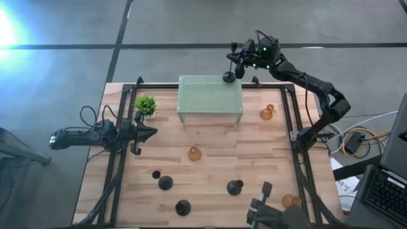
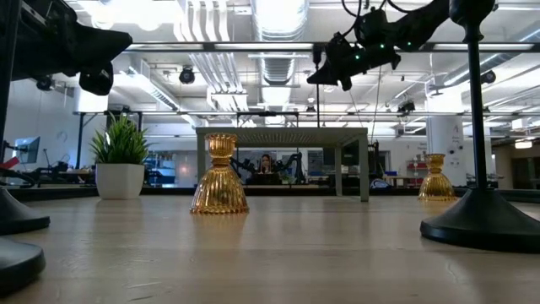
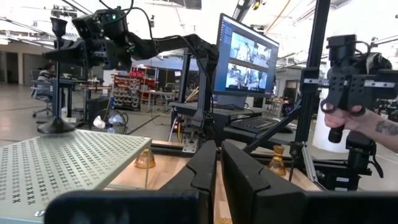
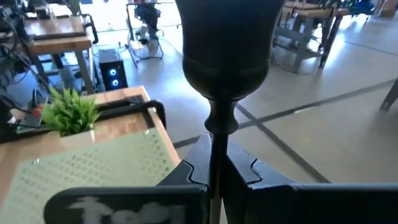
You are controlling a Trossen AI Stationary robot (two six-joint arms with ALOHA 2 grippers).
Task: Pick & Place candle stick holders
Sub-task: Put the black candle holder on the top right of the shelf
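Scanning from the desk's left edge, we find the left gripper (image 1: 151,132) waiting with fingers nearly together and holding nothing. Six candle stick holders remain on the desk. At the far right corner of the perforated stand (image 1: 210,95), the right gripper (image 1: 236,66) is clamped on the stem of a tall black holder (image 1: 228,77), base held just above the stand. We judge placement underway; next comes opening and withdrawing without tipping it.

Holder (image 1: 228,77) just above stand (image 1: 210,95); plant (image 1: 145,104) left, other holders (image 1: 194,153) in front.
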